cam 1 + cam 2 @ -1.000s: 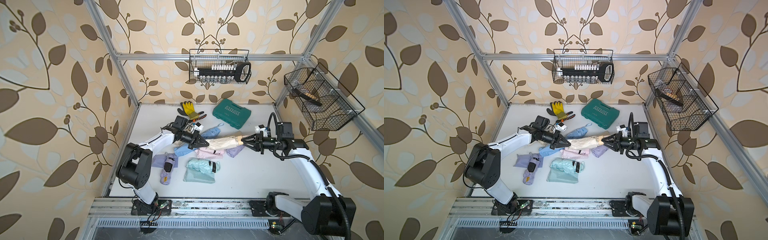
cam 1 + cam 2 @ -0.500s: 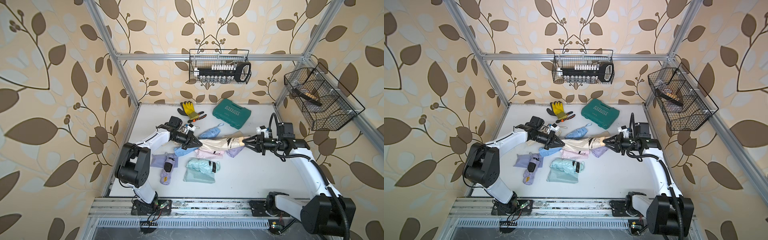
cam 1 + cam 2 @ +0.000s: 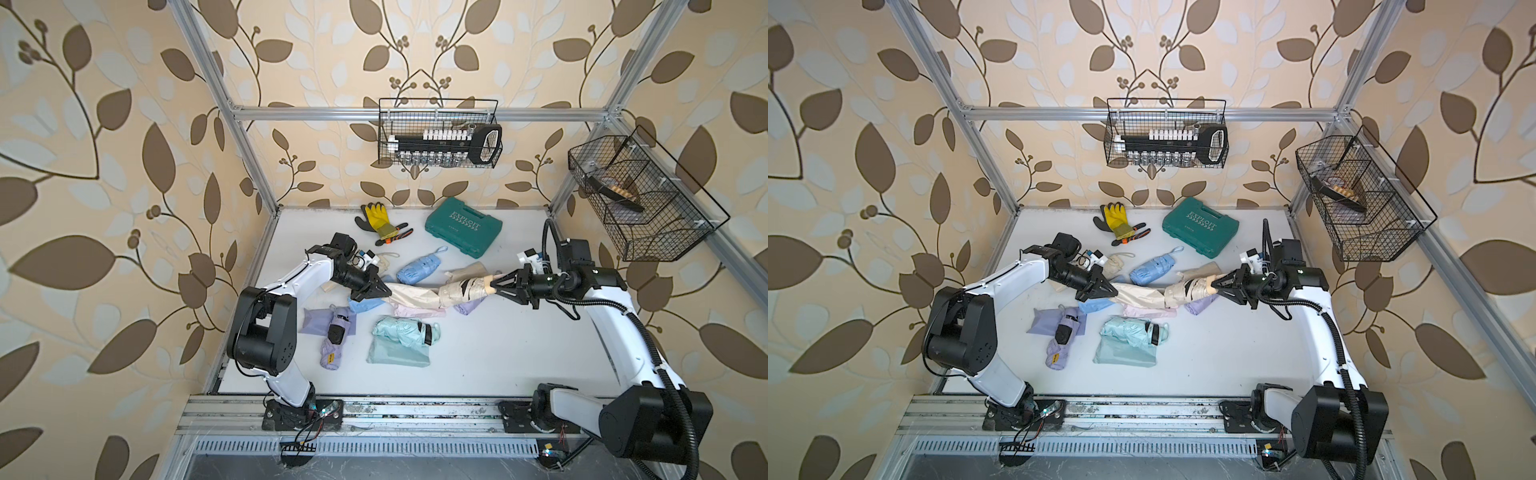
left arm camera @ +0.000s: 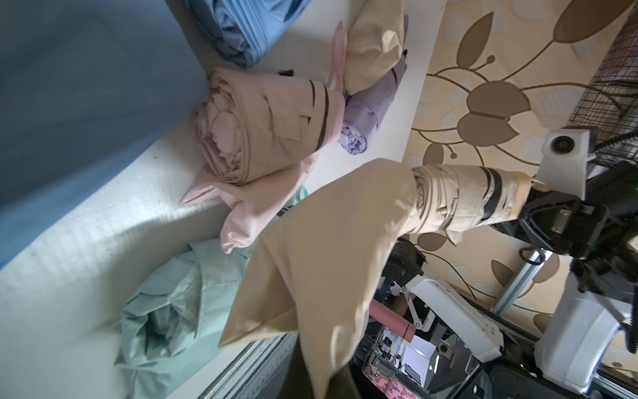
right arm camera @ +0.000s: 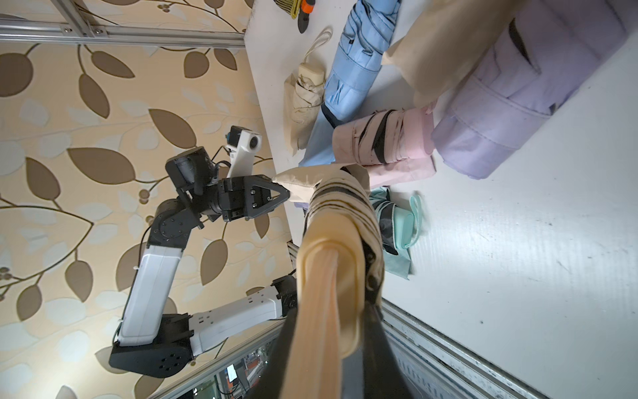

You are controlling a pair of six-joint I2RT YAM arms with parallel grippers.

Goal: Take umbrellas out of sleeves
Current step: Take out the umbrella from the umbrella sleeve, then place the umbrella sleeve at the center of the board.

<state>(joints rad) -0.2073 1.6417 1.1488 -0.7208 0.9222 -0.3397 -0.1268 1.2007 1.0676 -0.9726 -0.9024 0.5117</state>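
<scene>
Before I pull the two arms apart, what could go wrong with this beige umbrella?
1. The left gripper pinches only the end of the beige sleeve; the thin fabric could slip from its fingers.
2. The beige umbrella looks nearly out; once free, the limp sleeve may drop onto the pink umbrella beneath and cover it.
3. The right gripper holds just the handle end, so a pull might extend the shaft instead.

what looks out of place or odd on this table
Nothing spilled or damaged. The yellow-black gloves and green tool case at the back of the table are no umbrella gear. The beige umbrella hangs in the air, partly out of its beige sleeve, stretched between left pincer and right pincer.
</scene>
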